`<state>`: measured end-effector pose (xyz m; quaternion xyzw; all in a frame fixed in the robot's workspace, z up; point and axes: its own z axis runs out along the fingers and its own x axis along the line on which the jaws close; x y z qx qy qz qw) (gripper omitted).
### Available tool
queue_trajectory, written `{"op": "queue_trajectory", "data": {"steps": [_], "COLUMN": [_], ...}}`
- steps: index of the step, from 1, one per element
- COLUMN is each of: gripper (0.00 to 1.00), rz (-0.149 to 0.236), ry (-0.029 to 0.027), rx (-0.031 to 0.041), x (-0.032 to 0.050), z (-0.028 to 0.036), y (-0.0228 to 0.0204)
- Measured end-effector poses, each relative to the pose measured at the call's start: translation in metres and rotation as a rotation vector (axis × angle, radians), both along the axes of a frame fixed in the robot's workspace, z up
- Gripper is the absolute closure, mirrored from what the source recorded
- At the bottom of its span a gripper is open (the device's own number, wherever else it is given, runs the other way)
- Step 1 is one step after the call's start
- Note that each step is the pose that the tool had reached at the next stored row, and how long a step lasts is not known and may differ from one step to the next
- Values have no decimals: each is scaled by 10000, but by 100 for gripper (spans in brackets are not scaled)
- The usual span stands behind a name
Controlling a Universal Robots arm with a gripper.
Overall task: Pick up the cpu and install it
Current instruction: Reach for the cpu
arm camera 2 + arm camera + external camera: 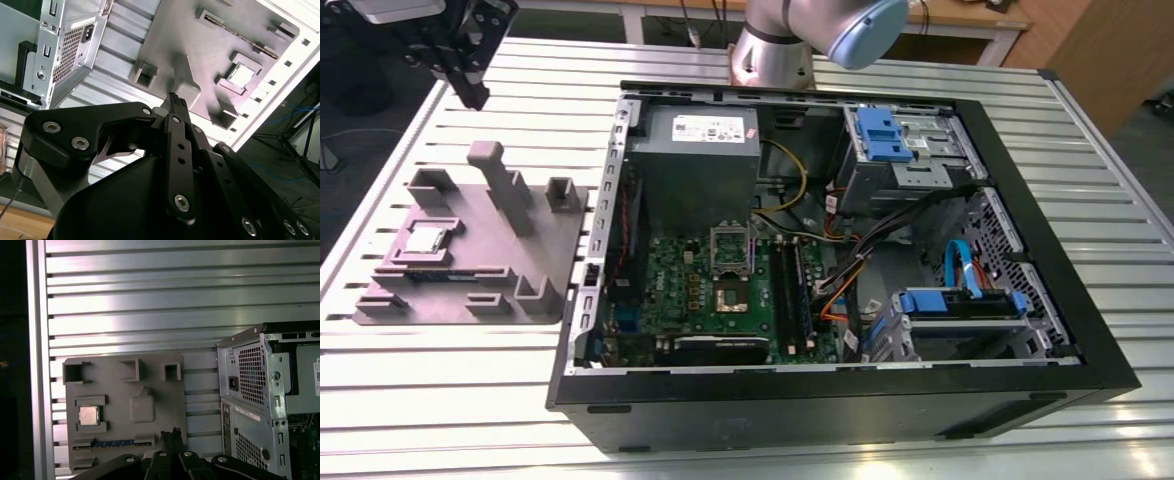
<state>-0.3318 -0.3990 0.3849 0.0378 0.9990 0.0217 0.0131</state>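
A small silvery square cpu (427,238) rests in a grey moulded tray (520,270), well apart from the black gripper (474,95), which is clenched on nothing. The silver arm (774,50) is mostly cut off.

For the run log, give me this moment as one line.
cpu: in grey fixture | end effector: shut, empty, raised near fixture | install: not done

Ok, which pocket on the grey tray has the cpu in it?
The framed square pocket between the post and the tray's edge: the silvery cpu lies in it. The three small pockets show only grey.
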Motion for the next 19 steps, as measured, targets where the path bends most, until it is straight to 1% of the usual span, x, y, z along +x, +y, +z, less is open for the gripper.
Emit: {"op": "queue_trajectory", "data": {"steps": [19], "gripper": [90], "rz": [-1], "ry": [0], "rx": [0], "x": [-128], "z": [-1], "y": [0]}}
